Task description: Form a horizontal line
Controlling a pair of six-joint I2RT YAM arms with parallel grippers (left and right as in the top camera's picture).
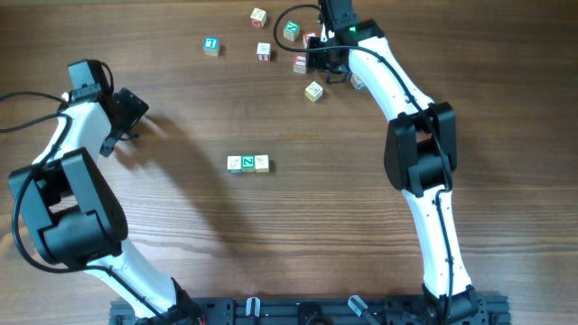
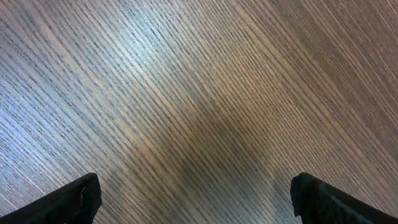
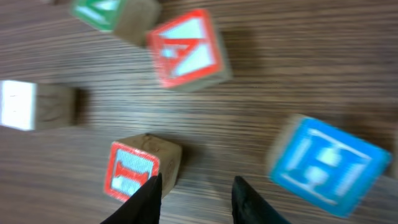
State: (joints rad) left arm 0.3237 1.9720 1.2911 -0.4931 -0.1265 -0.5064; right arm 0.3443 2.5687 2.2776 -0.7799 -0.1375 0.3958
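Overhead: horizontal line [image 1: 248, 163] (three cubes, touching) mid-table, bare wood all round. Left gripper [image 1: 125, 131] well left of it. Right gripper [image 1: 318, 56] far beyond it, among loose cubes [image 1: 259, 16].
Left wrist: fingers spread wide over bare wood.
Right wrist: fingers narrowly parted, holding nothing; red-faced cube [image 3: 134, 169] just beside one.

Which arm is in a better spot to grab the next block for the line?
Right. The right gripper sits among the loose cubes, a red-faced cube just beside its fingertip. The left gripper is open over bare table, away from every cube.

Wooden table [image 1: 361, 226], loose blue cube [image 1: 210, 44], green cube [image 1: 291, 31], cream cube [image 1: 312, 90]
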